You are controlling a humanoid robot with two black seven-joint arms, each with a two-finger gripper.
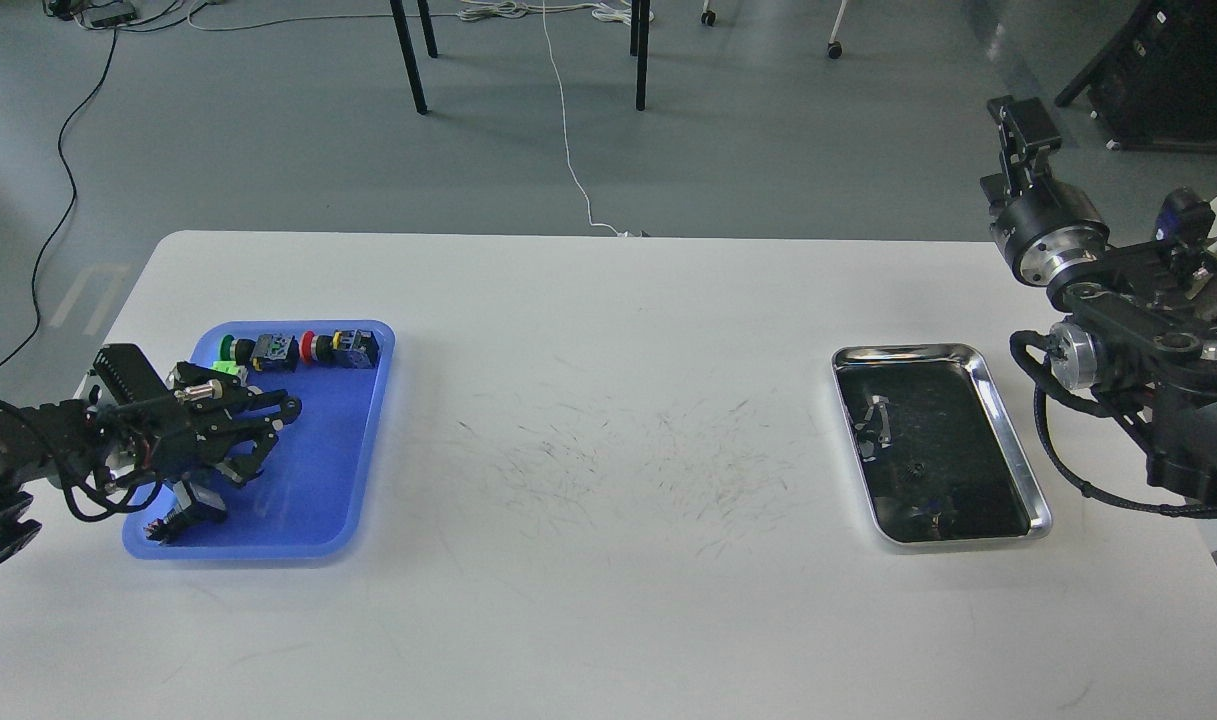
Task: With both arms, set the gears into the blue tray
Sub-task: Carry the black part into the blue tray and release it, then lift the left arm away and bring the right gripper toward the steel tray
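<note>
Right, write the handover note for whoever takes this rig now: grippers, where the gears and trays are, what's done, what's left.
Left gripper: over the blue tray, fingers nearly closed, a small black gear held at the tips.
Right gripper: raised off the table's right edge; open or shut can't be told.
Push-button parts line the blue tray's far rim; no gear can be made out there.
Silver tray: a small dark gear lies inside.
Left: move both gears to the blue tray.
</note>
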